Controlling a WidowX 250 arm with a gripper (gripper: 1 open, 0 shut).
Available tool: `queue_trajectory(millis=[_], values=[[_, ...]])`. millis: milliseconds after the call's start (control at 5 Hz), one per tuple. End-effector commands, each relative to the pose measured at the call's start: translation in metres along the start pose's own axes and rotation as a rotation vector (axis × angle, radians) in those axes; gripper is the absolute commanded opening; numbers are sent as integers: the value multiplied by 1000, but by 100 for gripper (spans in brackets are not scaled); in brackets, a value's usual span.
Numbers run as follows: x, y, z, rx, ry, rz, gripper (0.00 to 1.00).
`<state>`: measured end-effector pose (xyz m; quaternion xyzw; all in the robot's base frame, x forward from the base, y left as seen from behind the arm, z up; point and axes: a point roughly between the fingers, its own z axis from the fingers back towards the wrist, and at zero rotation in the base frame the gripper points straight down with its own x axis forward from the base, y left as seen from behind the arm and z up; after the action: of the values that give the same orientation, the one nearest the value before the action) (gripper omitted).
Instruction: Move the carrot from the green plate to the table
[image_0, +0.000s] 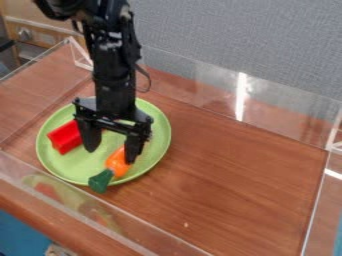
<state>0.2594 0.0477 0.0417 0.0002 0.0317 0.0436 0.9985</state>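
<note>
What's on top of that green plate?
On the green plate lie a red block and a carrot; the hand partly covers both, and whatever lies directly behind it is hidden.
</note>
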Motion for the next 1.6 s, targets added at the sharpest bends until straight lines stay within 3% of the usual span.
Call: queue_trajectory(millis=[0, 200, 400, 600, 800, 1000, 1400], values=[[9, 6, -3, -2, -42, -15, 100], [15, 1, -1, 0, -43, -83, 0], [18, -5, 7, 0, -51, -147, 0], [18, -12, 23, 1, -78, -190, 0], [6, -22, 30, -4, -106, -164, 0], [-4, -30, 29, -14, -109, -138, 0], [16, -17, 8, -21, -104, -32, 0]])
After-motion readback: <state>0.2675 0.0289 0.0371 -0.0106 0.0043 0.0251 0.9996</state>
